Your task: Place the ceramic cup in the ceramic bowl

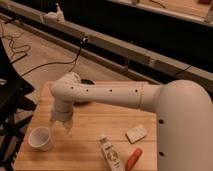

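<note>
Wooden tabletop, light planks. Bare floor beyond, cables trailing, long dark bench far side. Black chair at left.

One ceramic cup, upright, near-left corner. One ceramic bowl, far-left, mostly hidden behind the white arm. One labelled tube, one pale block, one red-orange piece, all near-right.

Gripper hangs just right of the cup; jaws' state: part open.

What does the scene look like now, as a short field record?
gripper: low over the wooden table, beside the ceramic cup
ceramic cup: upright on the table, near its left edge
ceramic bowl: mostly hidden behind the arm, at the far edge
other items: white tube, pale block, orange item
task: cup not yet in bowl
</note>
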`<state>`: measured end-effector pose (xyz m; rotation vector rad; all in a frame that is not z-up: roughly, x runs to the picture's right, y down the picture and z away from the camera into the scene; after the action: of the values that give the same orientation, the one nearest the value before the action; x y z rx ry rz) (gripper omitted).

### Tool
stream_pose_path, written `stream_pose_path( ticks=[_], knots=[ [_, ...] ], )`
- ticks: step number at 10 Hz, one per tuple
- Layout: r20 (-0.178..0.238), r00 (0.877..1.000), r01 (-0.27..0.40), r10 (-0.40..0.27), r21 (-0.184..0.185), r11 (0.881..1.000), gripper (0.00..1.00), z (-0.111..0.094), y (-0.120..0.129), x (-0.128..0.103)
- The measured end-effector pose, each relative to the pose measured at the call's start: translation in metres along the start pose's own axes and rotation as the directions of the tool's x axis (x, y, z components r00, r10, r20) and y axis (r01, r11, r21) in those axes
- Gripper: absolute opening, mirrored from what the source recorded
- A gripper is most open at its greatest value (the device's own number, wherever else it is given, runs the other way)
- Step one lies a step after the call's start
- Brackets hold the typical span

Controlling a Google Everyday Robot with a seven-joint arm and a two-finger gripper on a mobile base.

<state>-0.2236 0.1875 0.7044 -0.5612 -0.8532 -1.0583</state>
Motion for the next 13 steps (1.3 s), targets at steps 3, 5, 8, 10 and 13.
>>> stream_pose_path(
  ticks=[3, 5, 8, 10, 13],
  knots=[
    [0.031, 0.999, 0.041, -0.042, 0.011, 0.999, 0.57, 0.012, -0.013, -0.007],
    [0.036, 0.997, 0.074, -0.074, 0.021, 0.997, 0.57, 0.014, -0.022, -0.013],
    [0.053, 0.991, 0.121, -0.123, 0.027, 0.992, 0.57, 0.023, -0.031, -0.023],
    [0.101, 0.984, 0.145, -0.146, 0.017, 0.989, 0.57, 0.042, -0.034, -0.034],
    [0.151, 0.978, 0.142, -0.142, 0.005, 0.990, 0.36, 0.069, -0.032, -0.035]
  ],
)
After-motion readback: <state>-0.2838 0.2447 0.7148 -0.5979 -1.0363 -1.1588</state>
